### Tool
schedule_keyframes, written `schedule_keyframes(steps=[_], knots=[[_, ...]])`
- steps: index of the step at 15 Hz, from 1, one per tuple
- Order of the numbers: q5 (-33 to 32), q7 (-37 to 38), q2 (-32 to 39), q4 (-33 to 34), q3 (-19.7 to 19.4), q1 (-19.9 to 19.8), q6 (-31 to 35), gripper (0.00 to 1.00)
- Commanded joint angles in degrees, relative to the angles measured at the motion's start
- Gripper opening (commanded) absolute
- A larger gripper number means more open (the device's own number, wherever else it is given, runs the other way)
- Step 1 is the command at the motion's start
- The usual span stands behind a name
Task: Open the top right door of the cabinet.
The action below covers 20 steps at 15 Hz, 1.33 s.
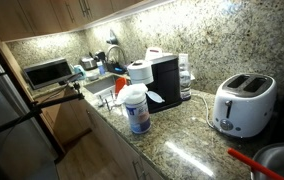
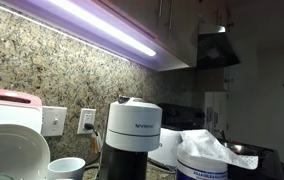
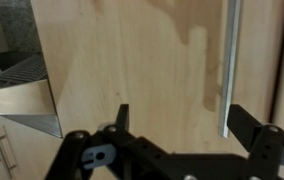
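In the wrist view a light tan wooden cabinet door fills the frame. Its slim vertical silver bar handle runs down the right side and ends near my right finger. My gripper is open and empty. The handle's lower end lies just inside the right fingertip, and I cannot tell whether they touch. The upper cabinets also show at the top edge in both exterior views. The gripper itself is not seen in either exterior view.
A grey range hood is to the left of the door. It also shows in an exterior view. On the granite counter stand a white toaster, a black coffee machine, a wipes tub and a microwave.
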Motion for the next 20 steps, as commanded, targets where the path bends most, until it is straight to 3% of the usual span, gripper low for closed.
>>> schedule_keyframes(steps=[1, 4, 6, 15, 20], knots=[[-1.1, 2.8, 1.4, 6.7, 4.9, -10.9, 1.8, 1.00], [-0.9, 1.6, 2.9, 10.2, 9.8, -14.1, 1.6, 1.00], [-0.6, 1.4, 2.4, 11.7, 10.7, -15.2, 1.3, 1.00], [-0.7, 1.6, -2.1, 5.6, -1.8, -7.2, 0.7, 1.00], [-1.4, 0.5, -0.5, 2.2, -1.3, -2.5, -0.4, 1.00]])
